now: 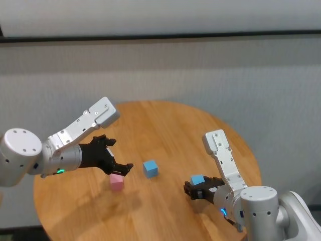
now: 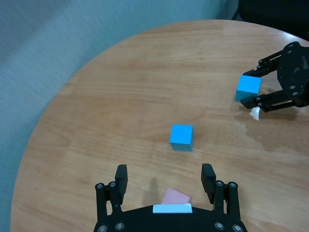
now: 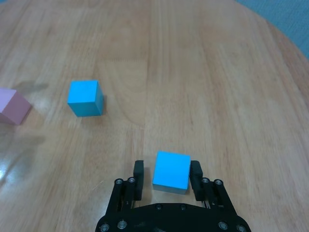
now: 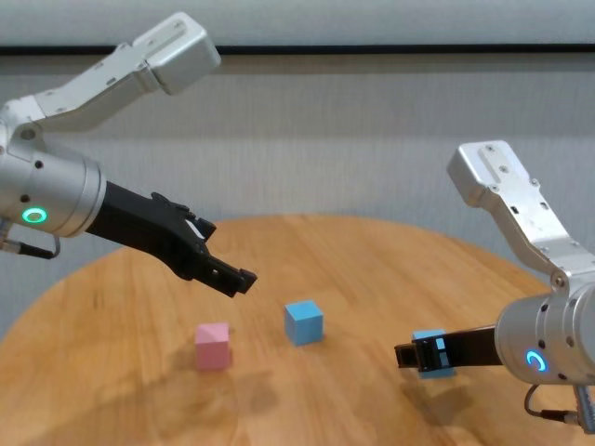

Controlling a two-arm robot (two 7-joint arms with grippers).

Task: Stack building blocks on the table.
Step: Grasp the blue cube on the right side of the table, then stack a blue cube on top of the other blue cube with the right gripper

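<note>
Currently the right end effector (image 3: 165,172) sits low over the round wood-grain tabletop (image 1: 165,120) with its two black fingers (image 3: 138,175) partly open on opposite sides of a light blue block (image 3: 171,170); in the chest view that block (image 4: 429,353) shows at the fingertips, at or just above the wood, and whether it touches cannot be told. Ahead of this end effector and off toward the robot's left stands the second light blue block (image 3: 85,98), alone on the wood, well apart from the first one. Farther out the same way lies the pink block (image 3: 13,107), cut by the frame edge. The left end effector (image 2: 164,177) hangs in the air above the tabletop, fingers (image 2: 120,177) spread wide with nothing between them. The pink block (image 2: 175,197) lies below it, partly hidden by the end effector's body in the left wrist view; the chest view shows clear air between the fingertips (image 4: 244,278) and the pink block (image 4: 212,345). Beyond the left end effector's open fingers stands the free blue block (image 2: 181,137), near the pink one but not touching. Head view: pink block (image 1: 116,182) and free blue block (image 1: 150,168) side by side with a gap, and the other blue block (image 1: 197,179) well apart toward the robot's right. No block rests on another.
</note>
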